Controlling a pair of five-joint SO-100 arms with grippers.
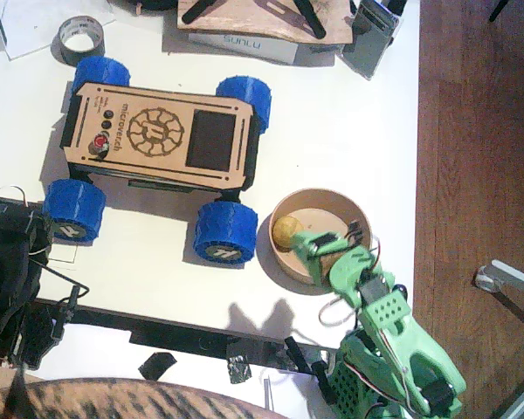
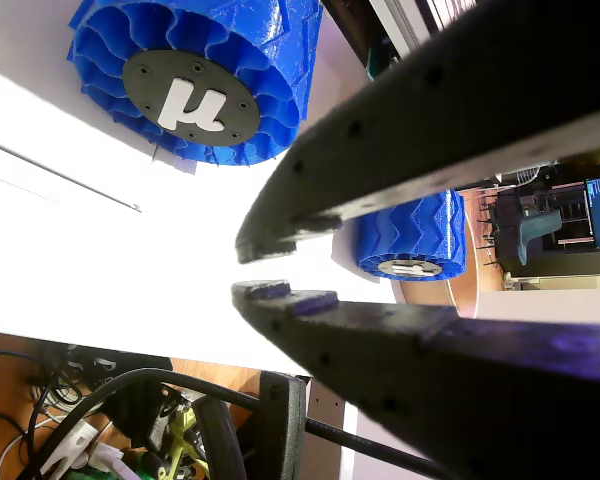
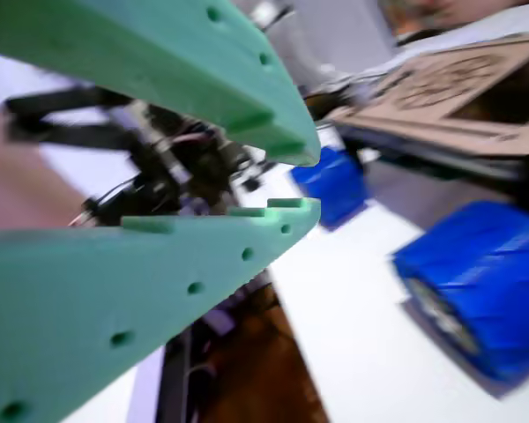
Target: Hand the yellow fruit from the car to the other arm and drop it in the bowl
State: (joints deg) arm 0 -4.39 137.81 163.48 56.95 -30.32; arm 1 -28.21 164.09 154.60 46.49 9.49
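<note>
**Table contents, left to right: fruit lying in bowl**

- Left arm (image 1: 13, 279): black, folded low at the table's left edge. Its gripper (image 2: 270, 268) shows in a wrist view with the two dark jaws nearly together, a thin gap at the tips, nothing between them.
- Tape roll (image 1: 80, 39): grey, at the far left of the table, behind the car.
- Car (image 1: 162, 135): flat light-wood chassis with an engraved round pattern, a black panel and four blue wheels; it stands on the white table (image 1: 349, 122), left of centre. Nothing rests on its deck.
- Yellow fruit (image 1: 286, 230): small, round, dull yellow; lies inside the bowl against its left wall.
- Bowl (image 1: 332, 199): round, tan, low-rimmed; just right of the car's near right wheel.
- Right arm (image 1: 393, 336): bright green, reaching up from the lower right over the bowl. Its gripper (image 1: 319, 246) hovers above the bowl's near side, just right of the fruit; in a wrist view (image 3: 291, 181) the green jaws stand slightly apart and hold nothing.
</note>
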